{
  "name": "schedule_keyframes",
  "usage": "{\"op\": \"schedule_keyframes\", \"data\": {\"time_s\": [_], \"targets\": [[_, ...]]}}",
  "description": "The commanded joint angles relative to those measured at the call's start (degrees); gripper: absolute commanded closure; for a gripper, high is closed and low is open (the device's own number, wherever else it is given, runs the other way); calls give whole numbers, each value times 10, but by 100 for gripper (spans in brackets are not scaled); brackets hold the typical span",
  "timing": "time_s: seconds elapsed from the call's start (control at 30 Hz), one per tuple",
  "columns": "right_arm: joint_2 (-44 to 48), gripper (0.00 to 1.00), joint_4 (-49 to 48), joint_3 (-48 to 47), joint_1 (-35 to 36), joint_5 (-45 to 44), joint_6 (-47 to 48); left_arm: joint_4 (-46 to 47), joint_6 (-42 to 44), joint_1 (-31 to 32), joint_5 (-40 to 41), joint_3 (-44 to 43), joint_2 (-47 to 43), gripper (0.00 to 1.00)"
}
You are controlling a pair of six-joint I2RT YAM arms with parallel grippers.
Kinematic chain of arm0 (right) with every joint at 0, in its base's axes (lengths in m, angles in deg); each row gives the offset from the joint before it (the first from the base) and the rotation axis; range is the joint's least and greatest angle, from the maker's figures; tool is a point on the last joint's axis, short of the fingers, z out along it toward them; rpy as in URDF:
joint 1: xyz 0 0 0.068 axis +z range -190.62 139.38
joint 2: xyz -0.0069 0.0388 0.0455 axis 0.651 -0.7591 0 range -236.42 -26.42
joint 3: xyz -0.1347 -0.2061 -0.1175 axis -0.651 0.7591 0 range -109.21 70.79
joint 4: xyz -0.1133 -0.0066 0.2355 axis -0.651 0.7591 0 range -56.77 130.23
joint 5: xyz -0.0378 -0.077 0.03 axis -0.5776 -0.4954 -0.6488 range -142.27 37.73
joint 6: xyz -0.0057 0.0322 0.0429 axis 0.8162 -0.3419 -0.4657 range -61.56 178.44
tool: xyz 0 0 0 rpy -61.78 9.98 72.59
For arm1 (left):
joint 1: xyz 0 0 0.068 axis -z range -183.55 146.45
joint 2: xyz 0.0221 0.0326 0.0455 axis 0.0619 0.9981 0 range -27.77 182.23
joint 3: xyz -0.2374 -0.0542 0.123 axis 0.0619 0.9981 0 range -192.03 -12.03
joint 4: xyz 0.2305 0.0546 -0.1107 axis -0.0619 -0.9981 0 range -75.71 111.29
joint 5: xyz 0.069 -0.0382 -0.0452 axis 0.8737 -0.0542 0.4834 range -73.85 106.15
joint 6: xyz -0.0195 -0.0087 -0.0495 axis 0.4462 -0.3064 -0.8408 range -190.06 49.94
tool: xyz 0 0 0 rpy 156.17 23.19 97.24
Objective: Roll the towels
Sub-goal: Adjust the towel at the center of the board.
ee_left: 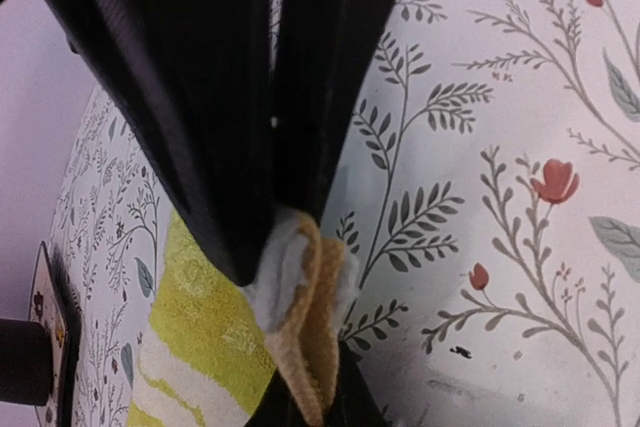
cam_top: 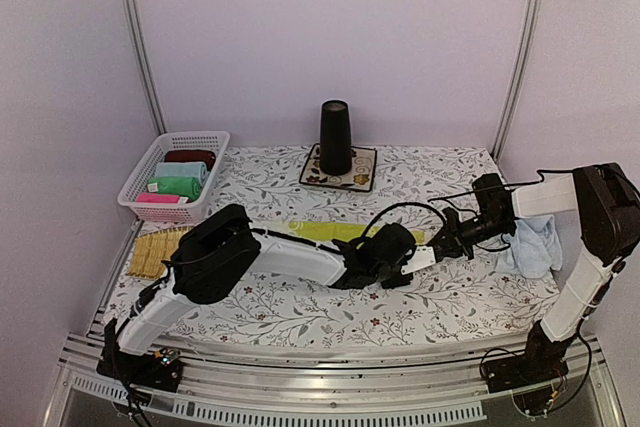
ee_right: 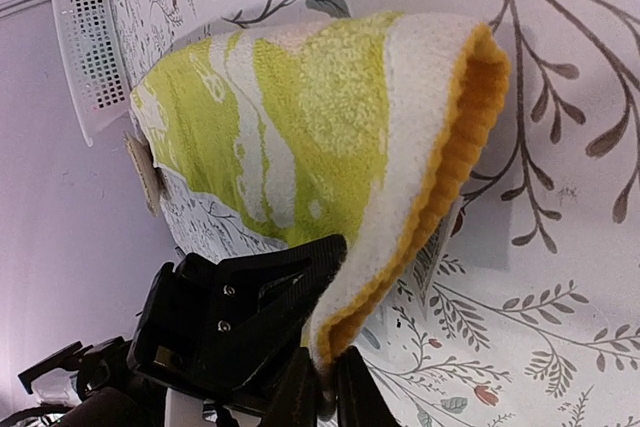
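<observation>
The yellow-green towel [cam_top: 325,231] is lying just in front of the flowered mat [cam_top: 366,172]. The left gripper [ee_left: 288,209] is pinching the towel's folded yellow hem, jaws nearly closed. The right gripper [ee_right: 325,387] is loosening its hold on the raised edge of that towel. From above, both arms are hiding that end. The light blue towel [cam_top: 530,245], right of the mat, is sitting partly behind the right arm.

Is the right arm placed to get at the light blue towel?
Probably not yet: the blue towel lies uncovered just beside it, but the right claw is only just releasing the yellow-green towel.
</observation>
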Motion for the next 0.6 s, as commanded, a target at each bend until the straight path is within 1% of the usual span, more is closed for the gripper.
{"op": "schedule_keyframes", "data": {"time_s": [0.0, 0.13, 0.23, 0.3, 0.47, 0.57], "targets": [[11, 85, 9, 0, 2, -9, 8, -25, 0, 8, -5, -6, 19, 94], [10, 61, 14, 3, 1, -12, 13, -26, -7, 7, -9, -13, 19, 98], [10, 49, 16, 5, -4, -13, 15, -29, -12, 7, -12, -17, 19, 99], [12, 43, 16, 9, -11, -13, 14, -30, -15, 6, -13, -18, 18, 99], [9, 38, 2, 20, -17, -13, 7, -33, -20, 5, -14, -16, 16, 99], [0, 36, -30, 33, -17, -10, -11, -32, -23, 4, -17, -16, 14, 99]]}}
